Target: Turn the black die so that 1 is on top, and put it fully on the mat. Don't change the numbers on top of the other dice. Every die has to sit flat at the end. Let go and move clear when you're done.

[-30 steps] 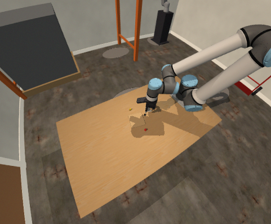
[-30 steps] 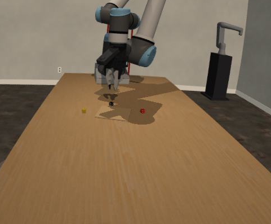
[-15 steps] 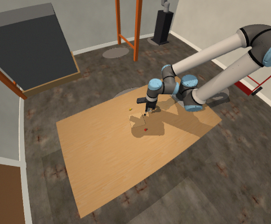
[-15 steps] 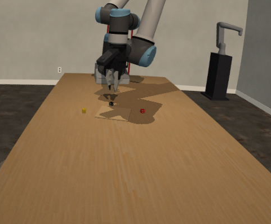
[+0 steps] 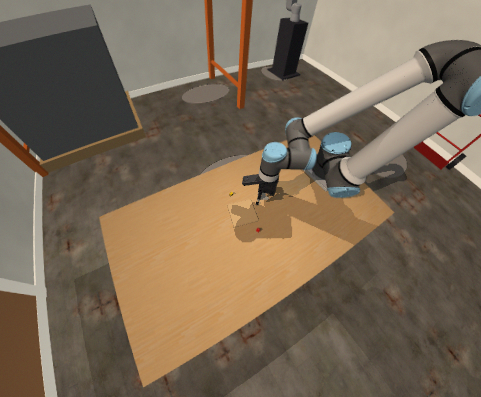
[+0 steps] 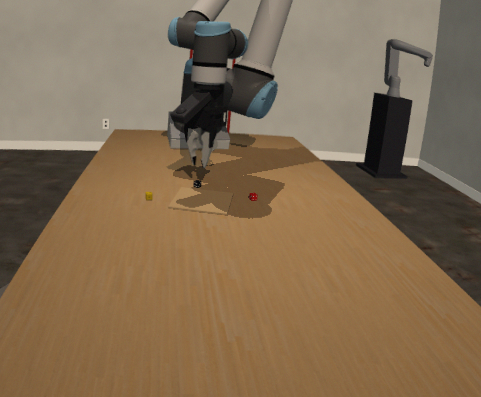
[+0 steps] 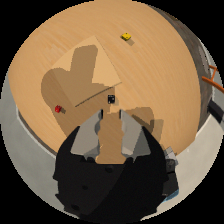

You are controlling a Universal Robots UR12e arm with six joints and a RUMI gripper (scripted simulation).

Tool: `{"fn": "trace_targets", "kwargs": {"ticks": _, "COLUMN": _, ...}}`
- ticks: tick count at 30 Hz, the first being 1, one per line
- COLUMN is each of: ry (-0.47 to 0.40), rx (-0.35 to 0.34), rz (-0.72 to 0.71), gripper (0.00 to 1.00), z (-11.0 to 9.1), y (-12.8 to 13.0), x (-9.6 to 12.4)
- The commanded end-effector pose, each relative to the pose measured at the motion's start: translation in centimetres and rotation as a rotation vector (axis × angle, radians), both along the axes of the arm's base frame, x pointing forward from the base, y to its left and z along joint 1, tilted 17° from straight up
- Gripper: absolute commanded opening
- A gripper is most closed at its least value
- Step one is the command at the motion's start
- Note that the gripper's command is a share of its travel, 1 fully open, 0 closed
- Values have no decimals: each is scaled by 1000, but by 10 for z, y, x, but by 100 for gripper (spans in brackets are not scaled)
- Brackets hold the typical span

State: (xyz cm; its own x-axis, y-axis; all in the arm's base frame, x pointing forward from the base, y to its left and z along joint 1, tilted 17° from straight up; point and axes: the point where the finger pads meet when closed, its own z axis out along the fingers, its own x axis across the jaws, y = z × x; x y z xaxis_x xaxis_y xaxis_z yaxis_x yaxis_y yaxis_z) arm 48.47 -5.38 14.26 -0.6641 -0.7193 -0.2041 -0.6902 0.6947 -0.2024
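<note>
The black die (image 6: 197, 184) (image 7: 111, 99) lies on the table just outside the edge of the thin wooden mat (image 5: 250, 215) (image 6: 222, 198) (image 7: 104, 67) nearest the arm's base. Its numbers are too small to read. My gripper (image 6: 199, 163) (image 7: 111, 113) is open only a little and empty, with its tips above the table. In the wrist view the black die shows just beyond the gap between the tips. The red die (image 5: 258, 230) (image 6: 253, 197) (image 7: 58, 109) and the yellow die (image 5: 231, 193) (image 6: 149, 196) (image 7: 126, 36) lie on the table on opposite sides of the mat.
The wooden table (image 5: 185, 273) (image 6: 215, 283) carries the dice, the mat and the arm's base. The arm's shadow falls across the mat and around the red die. An orange frame (image 5: 245, 48) and a black pedestal (image 5: 288, 48) (image 6: 387, 135) stand beyond the table.
</note>
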Motion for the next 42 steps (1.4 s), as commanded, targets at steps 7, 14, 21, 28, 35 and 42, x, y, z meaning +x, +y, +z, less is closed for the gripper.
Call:
{"fn": "trace_targets", "kwargs": {"ticks": 7, "ry": -1, "rx": -1, "rz": 0, "gripper": 18, "z": -13, "y": 0, "x": 5}}
{"fn": "trace_targets", "kwargs": {"ticks": 14, "ry": -1, "rx": -1, "rz": 0, "gripper": 18, "z": -22, "y": 0, "x": 8}}
{"fn": "trace_targets", "kwargs": {"ticks": 21, "ry": -1, "rx": -1, "rz": 0, "gripper": 18, "z": -27, "y": 0, "x": 9}}
{"fn": "trace_targets", "kwargs": {"ticks": 28, "ry": -1, "rx": -1, "rz": 0, "gripper": 18, "z": -30, "y": 0, "x": 10}}
{"fn": "trace_targets", "kwargs": {"ticks": 35, "ry": -1, "rx": -1, "rz": 0, "gripper": 18, "z": -31, "y": 0, "x": 10}}
{"fn": "trace_targets", "kwargs": {"ticks": 42, "ry": -1, "rx": -1, "rz": 0, "gripper": 18, "z": -31, "y": 0, "x": 10}}
